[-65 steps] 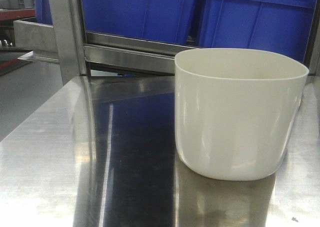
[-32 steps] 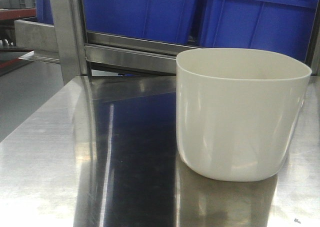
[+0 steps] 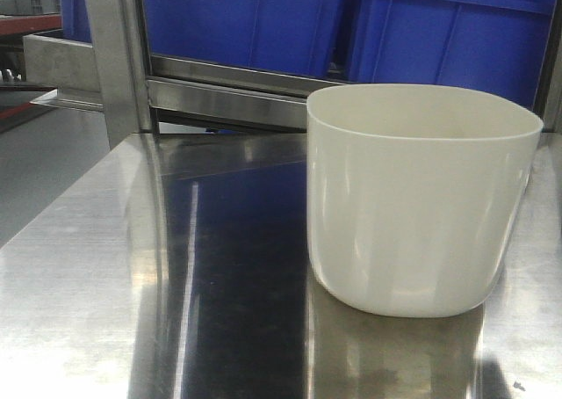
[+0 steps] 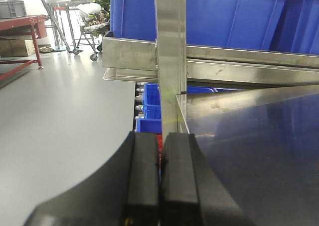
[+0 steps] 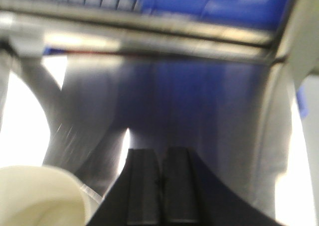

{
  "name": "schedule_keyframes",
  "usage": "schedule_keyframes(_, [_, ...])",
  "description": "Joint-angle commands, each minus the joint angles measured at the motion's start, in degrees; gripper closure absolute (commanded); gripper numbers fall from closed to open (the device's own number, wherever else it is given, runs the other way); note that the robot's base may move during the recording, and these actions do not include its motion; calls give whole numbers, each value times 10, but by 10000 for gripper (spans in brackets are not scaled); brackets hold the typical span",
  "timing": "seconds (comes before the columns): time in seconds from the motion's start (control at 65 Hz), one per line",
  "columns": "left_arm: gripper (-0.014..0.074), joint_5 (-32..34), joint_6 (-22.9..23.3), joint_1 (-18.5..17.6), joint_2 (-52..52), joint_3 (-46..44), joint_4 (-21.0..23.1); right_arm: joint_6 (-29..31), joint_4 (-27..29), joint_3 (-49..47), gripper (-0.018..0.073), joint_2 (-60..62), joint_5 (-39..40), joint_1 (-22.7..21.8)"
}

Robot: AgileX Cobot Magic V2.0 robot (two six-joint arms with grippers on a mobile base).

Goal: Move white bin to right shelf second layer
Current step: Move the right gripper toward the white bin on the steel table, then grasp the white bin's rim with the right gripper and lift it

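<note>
I see white bin (image 3: 421, 206) upright on counter (image 3: 176, 276), ungripped; left pincer (image 4: 160, 186), right pincer (image 5: 160, 183) pinched together, empty. Whole move pending, I judge.

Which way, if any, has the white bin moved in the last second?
No. The white bin sits where it was, same gap to the steel post.

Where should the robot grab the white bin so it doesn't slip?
Probably the rim of the white bin, coming down from above with one finger inside the wall and one outside. It stands upright and open, has no handles, and its smooth sides taper to a rounded base, so a side squeeze could slip.
</note>
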State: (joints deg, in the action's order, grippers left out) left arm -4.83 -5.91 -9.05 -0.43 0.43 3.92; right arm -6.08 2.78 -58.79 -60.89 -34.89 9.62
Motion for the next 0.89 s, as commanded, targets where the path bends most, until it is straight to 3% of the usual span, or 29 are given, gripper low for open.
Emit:
schedule_keyframes(0.0, [512,48,2,-1,-8,21,3,-1,2,-83,263,-47,-54,24])
schedule_keyframes(0.062, [512,48,2,-1,-8,21,3,-1,2,-120,152,-77,-98,43])
schedule_keyframes(0.138, [512,48,2,-1,-8,21,3,-1,2,-141,98,-101,-133,63])
schedule_keyframes(0.338, [512,48,2,-1,-8,21,3,-1,2,-148,95,-128,-186,102])
schedule_keyframes(0.877, [512,48,2,-1,-8,21,3,-1,23,-147,95,-179,-245,105])
